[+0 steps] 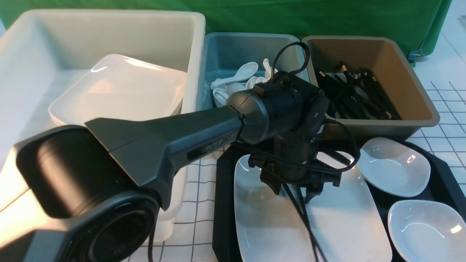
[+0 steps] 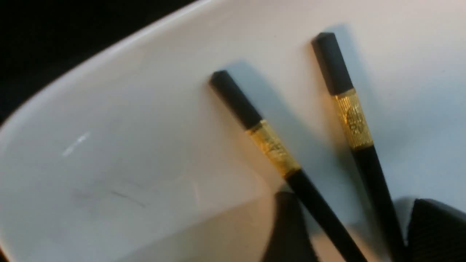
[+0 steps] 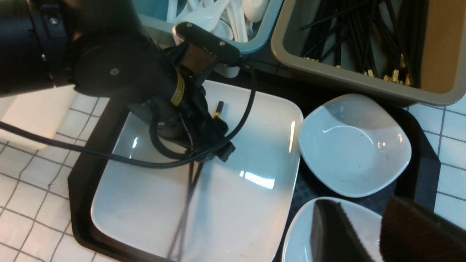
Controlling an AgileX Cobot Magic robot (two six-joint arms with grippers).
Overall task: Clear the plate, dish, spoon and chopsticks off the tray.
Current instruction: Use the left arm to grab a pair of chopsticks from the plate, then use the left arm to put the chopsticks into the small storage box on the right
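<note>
Chopsticks (image 2: 273, 149): two, black, each with one gold patterned band near the thick end. No writing could be read on the bands. Both lay on the plate (image 1: 346, 225), slightly splayed, thick ends far and thin ends near.

Left pincer (image 1: 293, 193) was down over them, partly open, with one finger on either side of the pair. The sticks were not pressed together. Could not tell whether a pad touched a stick.

Plate: one, white, on the left part of the black tray (image 1: 222, 203).

Small dishes (image 1: 393, 165): two, white, on the tray's right part, one far and one near. Right pincer (image 3: 371, 236) hung above the near dish (image 1: 426, 229), fingers apart, nothing between them.

Yellow label (image 3: 180, 91) on the left wrist and the lettering on the left arm (image 1: 207, 147): both unreadable.

Bench (image 1: 202, 203): white with dark grid lines. Three tubs stood in a row beyond the tray:
- white tub (image 1: 109, 29), left, holding stacked plates (image 1: 120, 87)
- teal tub (image 1: 236, 51), middle, holding white spoons (image 1: 236, 76)
- brown tub (image 1: 382, 51), right, holding heaped black sticks (image 1: 356, 94)

Green cloth (image 1: 291, 18) hung behind.
</note>
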